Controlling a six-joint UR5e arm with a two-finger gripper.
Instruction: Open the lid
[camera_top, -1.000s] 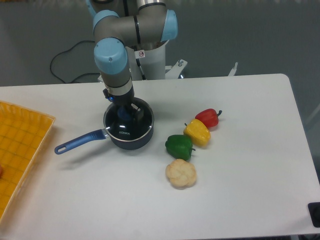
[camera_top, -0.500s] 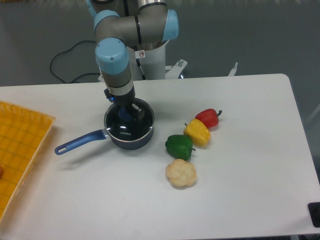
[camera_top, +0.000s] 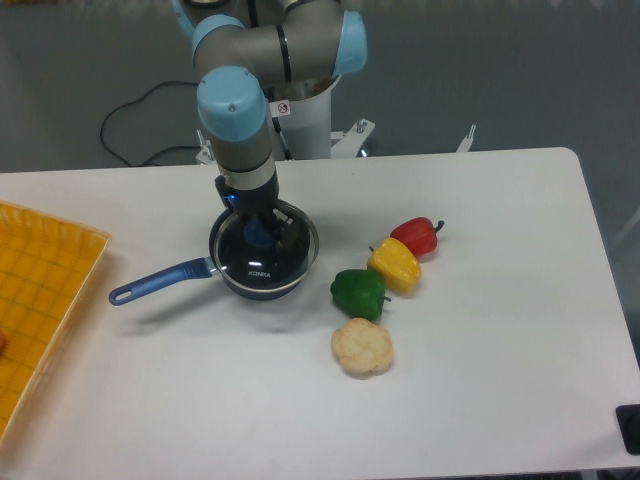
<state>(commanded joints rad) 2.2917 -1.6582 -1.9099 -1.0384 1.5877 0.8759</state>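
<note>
A white table (camera_top: 480, 330) fills most of the view, set against a grey floor with a black cable (camera_top: 135, 115) looping behind the robot's white base (camera_top: 305, 125). The UR5e arm (camera_top: 240, 110), grey with pale blue joint caps, reaches down from the back edge of the table over a dark blue saucepan (camera_top: 262, 262) whose long blue handle (camera_top: 160, 281) points to the left and slightly toward the camera.

The lid (camera_top: 272, 252), round dark glass with a thin metal rim and small white lettering near its front edge, sits over the saucepan but looks shifted a little to the right, its rim overhanging the pan's right side; it may be tilted or just raised, though the angle makes this hard to judge. The gripper (camera_top: 258, 228) comes down at the lid's centre, and its dark fingers (camera_top: 247, 214) are pinched around the blue knob (camera_top: 260, 236).

To the right of the pan, well apart from it, lies a cluster of vegetables: a red bell pepper (camera_top: 415, 235) farthest back, a yellow bell pepper (camera_top: 395, 265) touching it, a green bell pepper (camera_top: 358, 293) just beside the yellow one, and a pale, lobed cream-coloured vegetable (camera_top: 362, 346) nearest the camera. At the far left edge an orange gridded tray (camera_top: 40, 300) rests on the table, partly cut off by the frame.
</note>
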